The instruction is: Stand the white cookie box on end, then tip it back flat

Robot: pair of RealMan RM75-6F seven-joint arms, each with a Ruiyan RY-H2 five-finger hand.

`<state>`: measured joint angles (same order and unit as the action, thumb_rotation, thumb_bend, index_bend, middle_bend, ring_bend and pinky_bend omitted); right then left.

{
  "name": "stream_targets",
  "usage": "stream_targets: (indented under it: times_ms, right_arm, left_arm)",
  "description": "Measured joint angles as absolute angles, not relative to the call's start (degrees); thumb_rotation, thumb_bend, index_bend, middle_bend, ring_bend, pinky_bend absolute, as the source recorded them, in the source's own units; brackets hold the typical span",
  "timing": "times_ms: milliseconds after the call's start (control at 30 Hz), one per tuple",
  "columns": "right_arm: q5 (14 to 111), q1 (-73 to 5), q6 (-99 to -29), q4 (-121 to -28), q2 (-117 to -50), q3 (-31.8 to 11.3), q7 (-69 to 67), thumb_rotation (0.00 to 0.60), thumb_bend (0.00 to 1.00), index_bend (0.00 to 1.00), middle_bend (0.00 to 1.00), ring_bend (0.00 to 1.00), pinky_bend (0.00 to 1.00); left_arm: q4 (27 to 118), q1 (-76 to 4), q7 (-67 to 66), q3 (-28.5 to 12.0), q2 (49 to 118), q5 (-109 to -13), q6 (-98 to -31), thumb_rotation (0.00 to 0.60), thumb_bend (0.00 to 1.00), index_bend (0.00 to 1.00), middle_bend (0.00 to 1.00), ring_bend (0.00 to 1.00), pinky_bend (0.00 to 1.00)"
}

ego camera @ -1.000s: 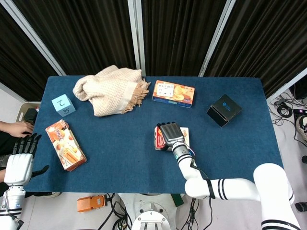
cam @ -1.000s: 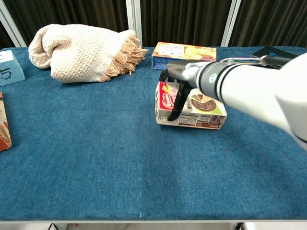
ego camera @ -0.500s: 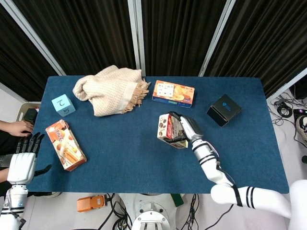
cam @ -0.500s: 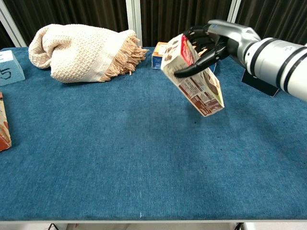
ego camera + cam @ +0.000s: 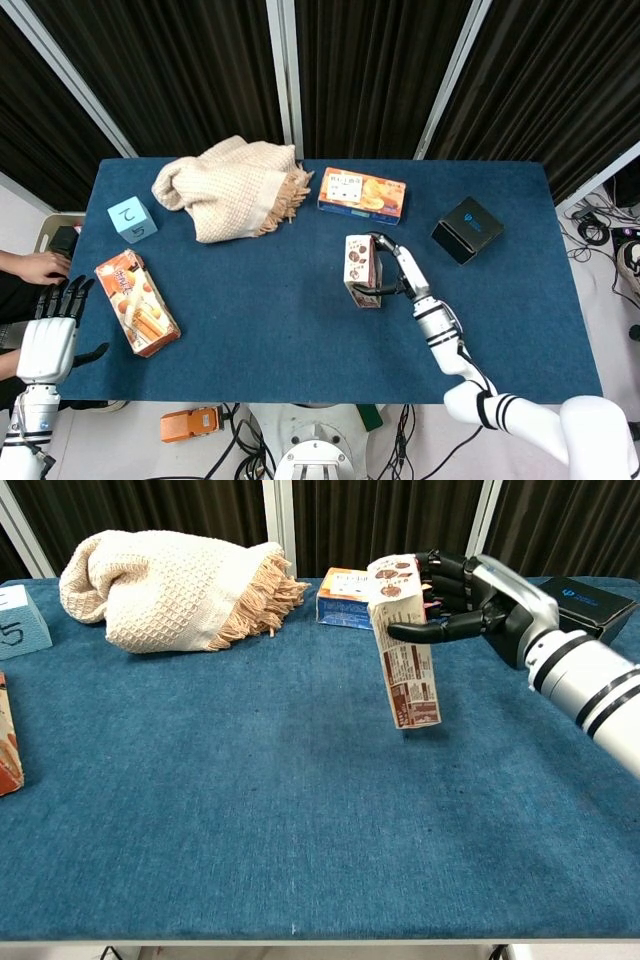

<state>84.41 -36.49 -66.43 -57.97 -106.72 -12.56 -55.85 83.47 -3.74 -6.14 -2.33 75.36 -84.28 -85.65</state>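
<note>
One hand, my right hand (image 5: 470, 605), is gripping the white cookie box (image 5: 405, 645) near its top; the box is standing nearly upright, long axis vertical, lower end seemingly just above the surface (image 5: 200, 810), mid-table.

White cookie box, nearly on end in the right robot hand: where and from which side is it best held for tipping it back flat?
Hold the upper part of the white cookie box, coming from its right side, as the right robot hand does now. The box is tall and narrow, nearly upright with a slight tilt, so a grip across its narrow faces near the top probably gives the most control while its bottom end pivots on the table.
</note>
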Motion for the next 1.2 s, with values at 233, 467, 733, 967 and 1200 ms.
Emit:
stream_targets:
  times_ms: [233,467,733,967,1200]
  right_arm:
    - [86.6,-36.1,-70.2,-49.1,-111.8,-11.2,-62.8,0.6,0.18,0.35,0.44,0.31,0.28]
    - [88.1,-35.5,-71.0,-45.5,-112.1,-8.8,-66.7,0.6,0.18,0.12,0.3,0.19,0.16]
    - [89.4,-33.8,-72.6,-46.2,-108.8,-6.3,-67.0,0.6,0.18,0.0,0.14,0.03,0.03]
    - [91.3,-32.3,-73.8,-50.1,-103.0,-3.6,-64.0,0.6,0.15,0.0,0.0,0.0,0.0]
    - [92.4,-31.0,-73.5,-61.9,-92.1,-1.5,-56.1,0.6,0.05,0.0,0.0,0.0,0.0]
  left_arm:
    - [83.3,-3.8,-5.8,-2.3,75.4,-84.3,-85.5,0.6,0.0,0.07,0.06,0.0,0.0]
    - [83.0,-3.9,-5.5,-2.3,75.6,-84.4,-85.5,0.6,0.0,0.07,0.06,0.0,0.0]
    - [82.5,-3.9,-5.0,-2.4,75.8,-84.7,-85.9,0.6,0.0,0.07,0.06,0.0,0.0]
    - [82.3,-4.1,-4.8,-2.5,75.9,-84.8,-85.9,0.6,0.0,0.07,0.06,0.0,0.0]
    - [82.3,-4.3,-4.9,-2.6,75.9,-84.7,-85.6,0.6,0.0,0.07,0.06,0.0,0.0]
